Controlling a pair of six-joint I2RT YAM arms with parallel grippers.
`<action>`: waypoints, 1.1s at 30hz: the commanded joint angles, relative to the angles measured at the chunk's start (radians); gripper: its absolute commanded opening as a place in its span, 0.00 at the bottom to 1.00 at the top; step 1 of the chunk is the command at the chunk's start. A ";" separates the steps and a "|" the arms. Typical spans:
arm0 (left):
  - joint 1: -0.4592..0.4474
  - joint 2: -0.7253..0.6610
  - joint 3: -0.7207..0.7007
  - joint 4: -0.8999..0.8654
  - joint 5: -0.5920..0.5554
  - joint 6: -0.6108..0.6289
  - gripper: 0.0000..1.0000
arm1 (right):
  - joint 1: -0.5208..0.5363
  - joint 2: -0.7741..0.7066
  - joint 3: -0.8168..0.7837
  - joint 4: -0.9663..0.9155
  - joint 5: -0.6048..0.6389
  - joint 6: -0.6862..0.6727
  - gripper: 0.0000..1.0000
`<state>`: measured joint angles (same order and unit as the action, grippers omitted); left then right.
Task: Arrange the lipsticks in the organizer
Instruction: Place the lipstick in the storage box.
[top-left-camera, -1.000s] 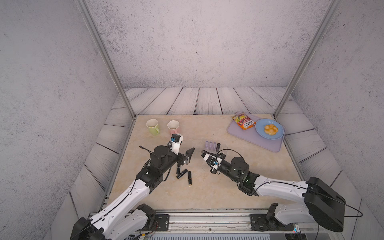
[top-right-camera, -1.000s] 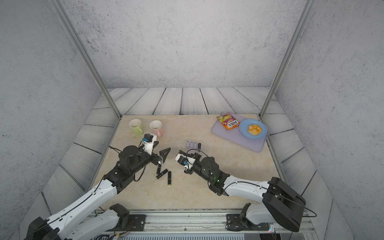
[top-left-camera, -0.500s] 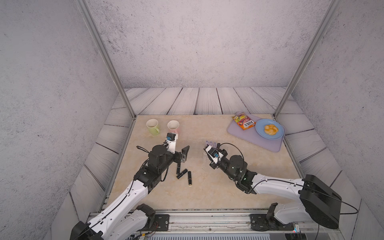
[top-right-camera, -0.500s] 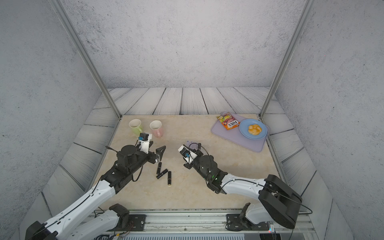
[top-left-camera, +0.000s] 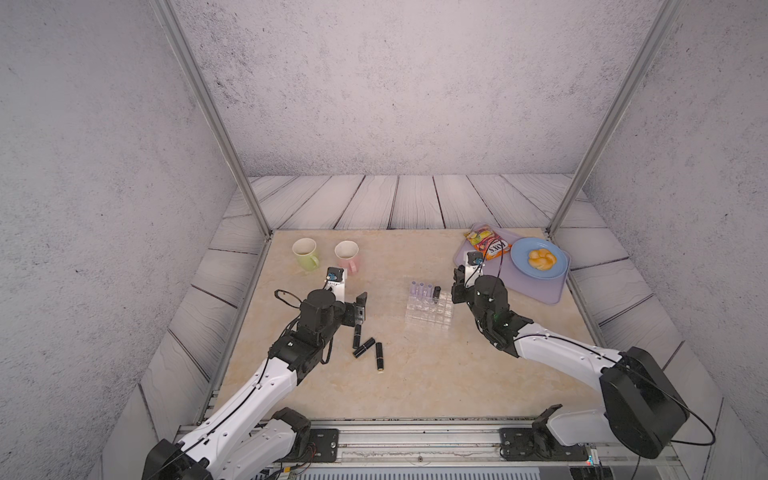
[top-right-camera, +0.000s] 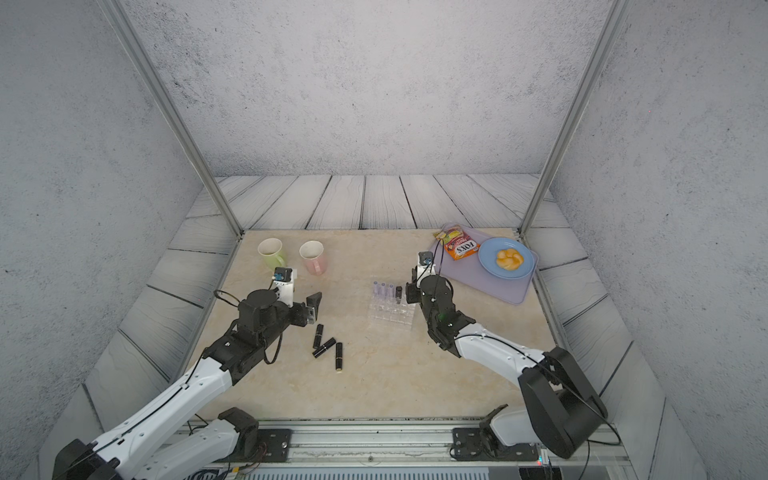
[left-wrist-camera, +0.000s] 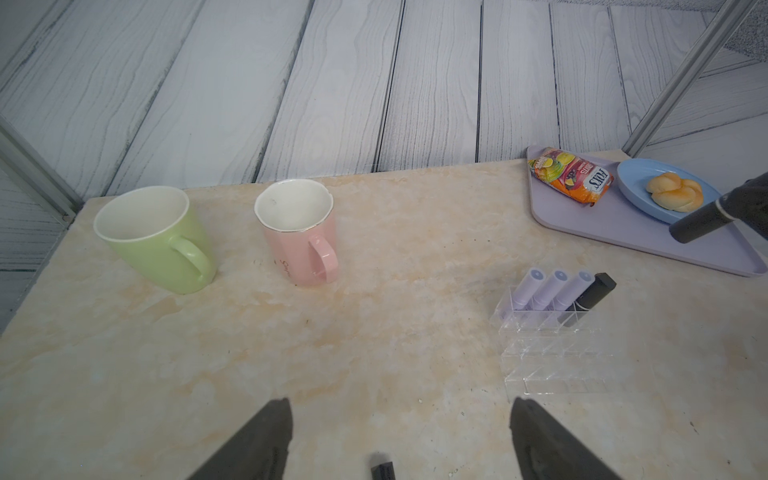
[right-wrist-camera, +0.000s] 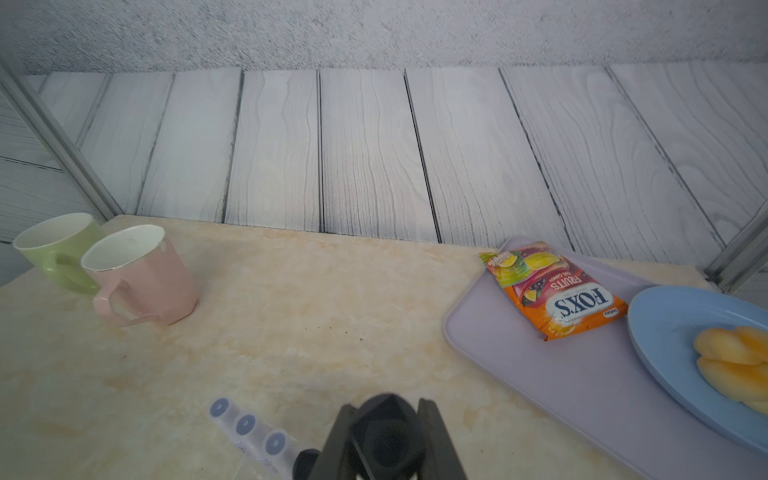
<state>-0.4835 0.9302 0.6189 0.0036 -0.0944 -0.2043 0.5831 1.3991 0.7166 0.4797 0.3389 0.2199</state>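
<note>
- The right end effector (right-wrist-camera: 385, 415) is pinched on a black lipstick (left-wrist-camera: 700, 224), carried just beside the far corner of the organizer (top-left-camera: 432, 318) on the lilac tray's side; it is not yet over a cell.
- The left end effector (left-wrist-camera: 401, 404) hangs spread wide and empty, low over the worktop (top-left-camera: 415, 386), above the loose black lipsticks (top-left-camera: 364, 347).
- Done so far: three lilac lipsticks (left-wrist-camera: 552, 286) and one slotted black lipstick (left-wrist-camera: 594, 295) stand side by side in the organizer's far row — four of eight, by my count.
- Left to do: the carried tube needs a cell, and the three loose ones lie flat in a tight cluster, well apart from the organizer. The nearer rows look empty.
- Around: a green mug (top-left-camera: 305, 253) and a pink mug (top-left-camera: 348, 255) stand at the far left, clear of any path.
- The lilac tray (top-left-camera: 536, 286) with a sweets bag (top-left-camera: 488, 245), a blue plate (top-left-camera: 519, 266) and a bread roll (top-left-camera: 541, 259) sits close behind the right arm.
- Likely obstacles: the upright tubes crowd the neighbouring cells, and two of the loose tubes touch — awkward for a clean pick.
</note>
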 joint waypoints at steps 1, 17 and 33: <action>0.008 -0.002 0.007 -0.004 -0.016 -0.007 0.88 | -0.012 0.045 0.015 -0.011 -0.044 0.092 0.00; 0.008 0.011 0.003 0.009 -0.009 -0.029 0.87 | -0.009 0.171 -0.029 0.132 -0.165 0.161 0.00; 0.008 0.006 0.000 0.014 -0.005 -0.043 0.87 | -0.012 0.184 -0.075 0.151 -0.160 0.171 0.00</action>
<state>-0.4835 0.9382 0.6186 0.0032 -0.1009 -0.2371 0.5709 1.5829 0.6659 0.6430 0.1844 0.3786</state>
